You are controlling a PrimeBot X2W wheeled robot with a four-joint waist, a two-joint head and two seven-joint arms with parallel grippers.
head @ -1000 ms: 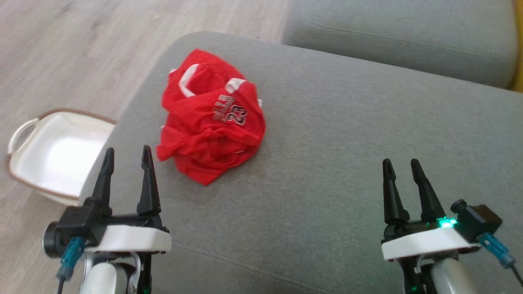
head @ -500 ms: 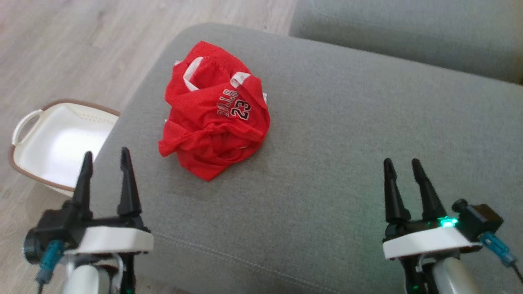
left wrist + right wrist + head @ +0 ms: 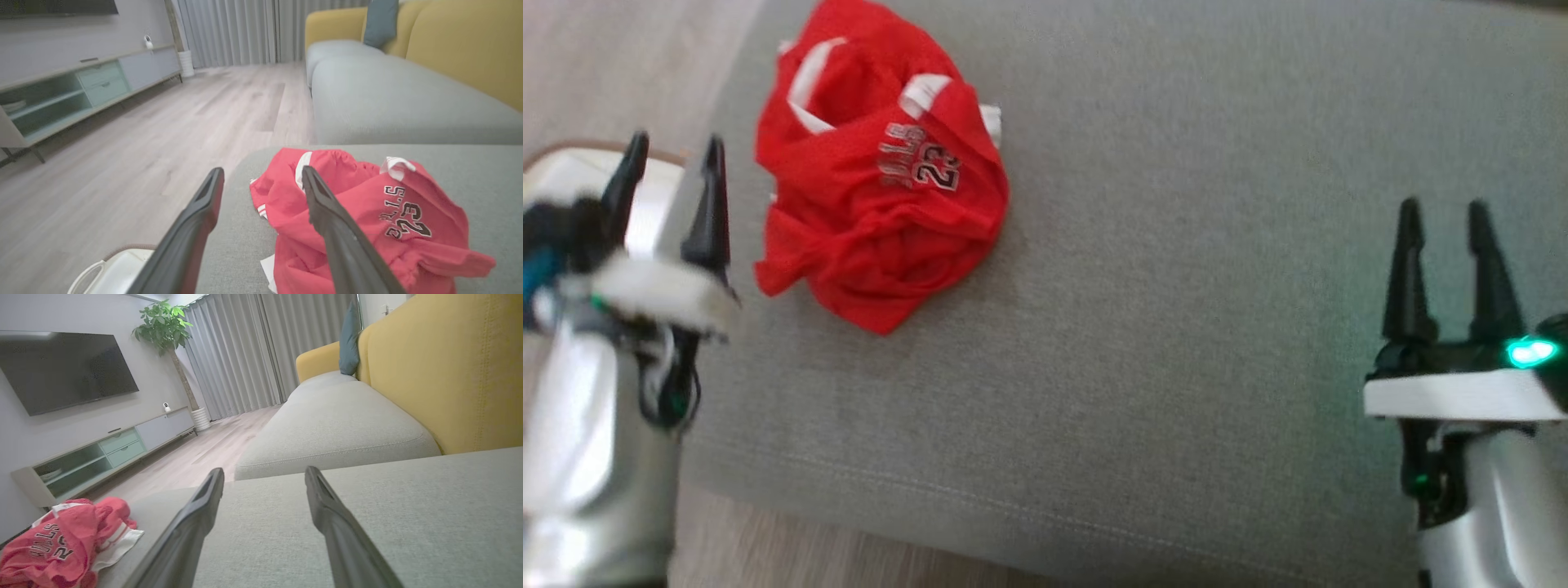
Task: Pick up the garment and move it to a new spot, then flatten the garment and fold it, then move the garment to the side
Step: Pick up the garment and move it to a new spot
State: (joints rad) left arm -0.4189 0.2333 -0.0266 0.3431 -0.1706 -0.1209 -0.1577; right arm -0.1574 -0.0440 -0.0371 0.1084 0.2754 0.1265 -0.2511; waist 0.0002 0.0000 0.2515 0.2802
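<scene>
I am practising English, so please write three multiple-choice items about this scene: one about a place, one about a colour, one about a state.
1. Where does the garment lie?
A. in a basket
B. on the grey cushion
C. on the floor

2. What colour is the garment?
A. red
B. blue
C. green

3. How do the jaws of the left gripper and right gripper stand?
A. shut on the garment
B. shut, empty
C. open, empty

Answers:
1 B, it rests crumpled on the cushion.
2 A, the cloth is red with white trim.
3 C, both pairs stand apart, holding nothing.
</scene>
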